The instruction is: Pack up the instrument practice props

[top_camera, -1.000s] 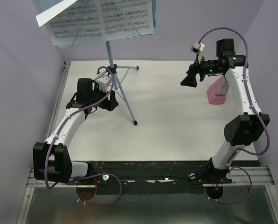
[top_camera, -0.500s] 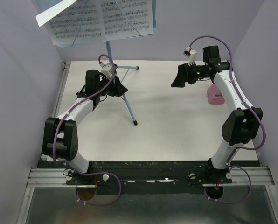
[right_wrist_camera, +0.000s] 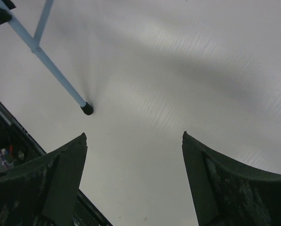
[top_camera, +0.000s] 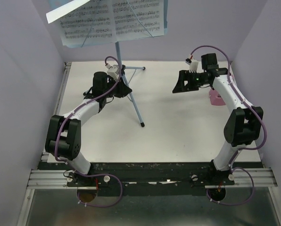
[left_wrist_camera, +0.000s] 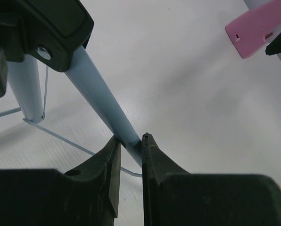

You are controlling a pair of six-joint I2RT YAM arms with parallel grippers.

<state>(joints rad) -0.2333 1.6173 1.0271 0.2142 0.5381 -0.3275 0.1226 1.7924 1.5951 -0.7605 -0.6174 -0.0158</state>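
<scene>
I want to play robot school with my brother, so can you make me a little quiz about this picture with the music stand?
1. True or false: the right gripper is holding the metronome.
2. Which part of the music stand does the left gripper pinch? A the desk, B a leg, C a rubber foot.
3. Where are the sheet-music pages?

Key
1. False. It is open and empty, and the metronome sits on the table.
2. B.
3. On the stand's desk, up at the top.
</scene>
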